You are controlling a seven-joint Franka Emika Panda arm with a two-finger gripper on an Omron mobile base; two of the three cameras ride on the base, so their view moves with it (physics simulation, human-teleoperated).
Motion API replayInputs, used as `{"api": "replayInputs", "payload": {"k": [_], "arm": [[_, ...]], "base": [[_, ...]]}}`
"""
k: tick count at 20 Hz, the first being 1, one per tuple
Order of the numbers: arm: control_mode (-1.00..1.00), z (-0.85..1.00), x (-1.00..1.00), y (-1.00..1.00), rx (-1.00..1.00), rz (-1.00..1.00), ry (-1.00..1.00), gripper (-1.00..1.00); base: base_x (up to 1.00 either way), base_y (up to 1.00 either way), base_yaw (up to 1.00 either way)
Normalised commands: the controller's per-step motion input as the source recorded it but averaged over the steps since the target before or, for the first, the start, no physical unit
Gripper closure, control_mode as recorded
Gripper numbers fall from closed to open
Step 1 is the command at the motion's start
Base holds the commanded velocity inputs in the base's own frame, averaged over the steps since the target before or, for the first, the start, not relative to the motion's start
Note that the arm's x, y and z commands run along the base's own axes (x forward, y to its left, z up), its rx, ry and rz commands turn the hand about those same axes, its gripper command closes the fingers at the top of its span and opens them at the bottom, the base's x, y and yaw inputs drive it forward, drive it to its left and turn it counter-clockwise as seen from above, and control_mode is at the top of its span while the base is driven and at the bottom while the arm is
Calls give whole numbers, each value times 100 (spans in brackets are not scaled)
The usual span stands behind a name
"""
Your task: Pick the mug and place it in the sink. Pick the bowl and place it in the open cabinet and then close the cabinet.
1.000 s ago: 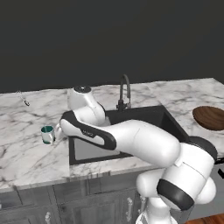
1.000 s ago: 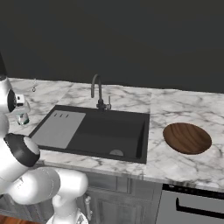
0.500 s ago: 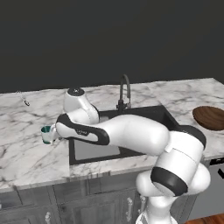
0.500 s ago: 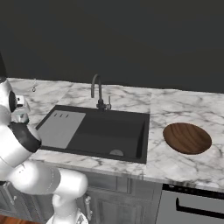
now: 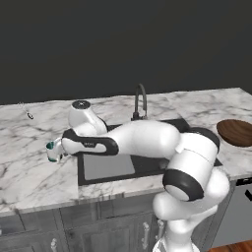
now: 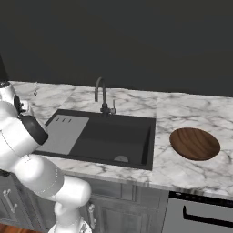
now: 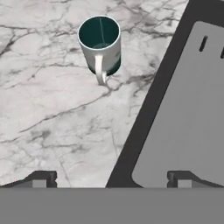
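Hand view shows the mug upright on the marble worktop, its handle turned toward the camera, well ahead of the fingers, which stand wide apart and hold nothing. The sink edge and grey drainboard lie beside the mug. From the right base view, the wooden bowl rests on the worktop to the right of the sink.

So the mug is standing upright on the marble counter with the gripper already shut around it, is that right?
Not quite. The mug does stand upright on the marble counter, but the gripper is open and apart from it, not shut around it. The hand view shows its two fingertips spread wide, short of the mug.
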Motion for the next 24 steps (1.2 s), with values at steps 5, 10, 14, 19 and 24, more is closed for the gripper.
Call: {"api": "replayInputs", "payload": {"k": [5,10,14,19,24], "arm": [[-100,-11,12,16,0,-2,11,-100],[-100,-2,0,17,0,0,0,-100],[-100,-5,0,17,-3,0,0,-100],[-100,-23,5,12,-2,0,0,-100],[-100,-21,16,10,-4,0,0,-100]], "base": [[0,0,0],[0,0,0],[0,0,0],[0,0,0],[0,0,0]]}}
